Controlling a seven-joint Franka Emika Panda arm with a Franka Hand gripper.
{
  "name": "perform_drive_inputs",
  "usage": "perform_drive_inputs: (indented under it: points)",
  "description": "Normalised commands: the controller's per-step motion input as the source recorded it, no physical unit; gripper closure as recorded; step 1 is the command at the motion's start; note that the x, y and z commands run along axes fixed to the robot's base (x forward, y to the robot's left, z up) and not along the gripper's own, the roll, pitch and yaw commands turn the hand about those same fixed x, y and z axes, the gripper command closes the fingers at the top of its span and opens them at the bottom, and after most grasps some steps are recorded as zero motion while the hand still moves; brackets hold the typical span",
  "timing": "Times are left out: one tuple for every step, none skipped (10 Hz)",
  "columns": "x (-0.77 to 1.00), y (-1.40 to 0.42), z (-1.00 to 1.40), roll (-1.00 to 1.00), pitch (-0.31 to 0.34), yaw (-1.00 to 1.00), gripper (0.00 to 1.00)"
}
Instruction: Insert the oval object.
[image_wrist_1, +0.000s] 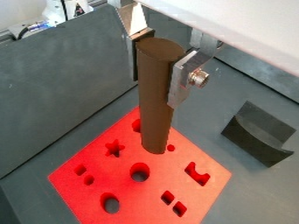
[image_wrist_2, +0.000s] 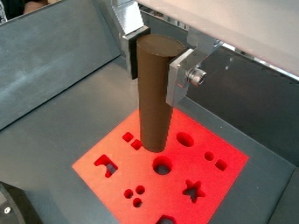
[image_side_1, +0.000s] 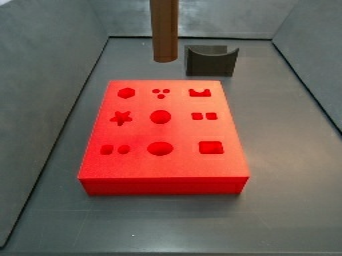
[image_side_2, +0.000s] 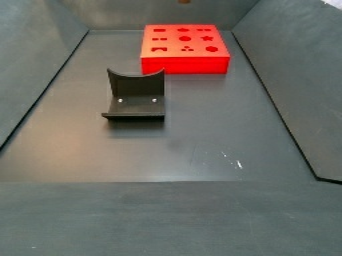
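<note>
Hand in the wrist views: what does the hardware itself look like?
In both wrist views the hand has flat silver metal finger plates with dark pads; the nearer plate carries a round silver screw head. A white housing edge shows above the plates. No cables or markings are visible on the hand. Neither side view shows the hand.

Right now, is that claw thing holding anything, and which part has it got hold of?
Yes. The gripper clamps the peg near its top end. The peg hangs upright above the red block, its lower end free.
</note>
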Motion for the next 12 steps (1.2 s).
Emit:
perform_drive_inputs:
  points:
    - [0.0, -0.04, -0.01, 0.0, 0.0, 0.0, 1.0]
    - [0.05, -0.25, 0.0, 0.03, 0.0, -0.07, 1.0]
    - [0.0, -0.31, 0.0, 0.04, 0.0, -0.09, 1.0]
    - [0.01, 0.0, 0.0, 0.0, 0.0, -0.01, 1.0]
    - [0.13, 0.0, 0.0, -0.32, 0.0, -0.18, 1.0]
    - [0.09, 0.0, -0.03, -0.5, 0.0, -0.23, 1.0]
    - [0.13, 0.0, -0.05, -0.5, 0.0, -0.22, 1.0]
    - [0.0, -0.32, -0.05, 0.03, 0.0, 0.05, 1.0]
    - [-0.07, -0.42, -0.03, 0.25, -0.013, 0.09, 1.0]
    - [-0.19, -0.49, -0.05, 0.41, -0.073, 0.13, 1.0]
    - [-0.1, -0.4, -0.07, 0.45, -0.093, 0.25, 1.0]
    - [0.0, -0.41, -0.01, 0.42, -0.069, 0.31, 1.0]
